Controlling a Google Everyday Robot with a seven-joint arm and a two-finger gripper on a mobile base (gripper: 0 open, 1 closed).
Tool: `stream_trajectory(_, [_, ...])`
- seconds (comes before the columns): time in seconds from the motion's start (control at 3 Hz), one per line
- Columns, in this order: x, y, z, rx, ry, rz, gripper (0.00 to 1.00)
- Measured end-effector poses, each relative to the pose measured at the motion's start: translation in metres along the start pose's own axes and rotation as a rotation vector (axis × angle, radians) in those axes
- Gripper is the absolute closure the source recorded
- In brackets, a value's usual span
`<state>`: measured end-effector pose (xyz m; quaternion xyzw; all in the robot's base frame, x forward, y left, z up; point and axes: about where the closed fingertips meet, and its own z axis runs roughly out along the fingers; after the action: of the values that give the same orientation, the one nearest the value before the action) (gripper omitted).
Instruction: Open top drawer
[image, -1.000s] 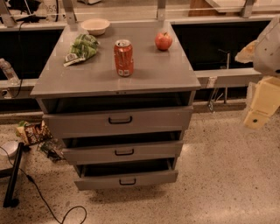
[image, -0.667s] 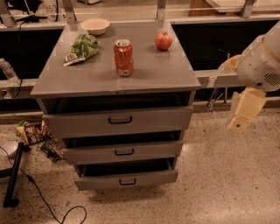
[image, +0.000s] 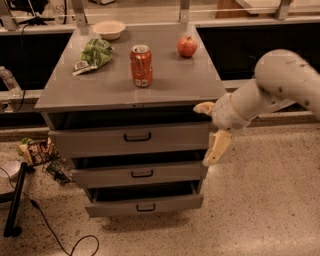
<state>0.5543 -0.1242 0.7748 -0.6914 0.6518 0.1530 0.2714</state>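
Note:
The grey metal cabinet has three drawers. The top drawer (image: 90, 141) has the tallest front and a small black bar handle (image: 137, 137) at its centre; a dark gap shows above its front. My gripper (image: 210, 128) is at the right end of the top drawer's front, by the cabinet's right corner, with the arm coming in from the right. Its two pale fingers (image: 218, 148) stand apart, one high by the cabinet top and one low. It holds nothing.
On the cabinet top (image: 175, 80) stand a red soda can (image: 141, 65), a red apple (image: 187, 46), a green chip bag (image: 94, 54) and a white bowl (image: 109, 29). Two shallower drawers (image: 142, 173) sit below. Snack packets (image: 35, 150), a cable and a black stand lie on the floor at left.
My arm has swung left from the right edge of the view to the cabinet's right front corner, level with the top drawer. The drawers and the things on top have not moved.

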Motion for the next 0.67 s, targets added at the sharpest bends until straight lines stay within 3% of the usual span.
stream_trajectory(0.33, [0.011,-0.013,0.055,-0.014,-0.031,-0.058,0.00])
stream_trajectory(0.67, [0.011,-0.029,0.091,0.020,-0.055,-0.101,0.00])
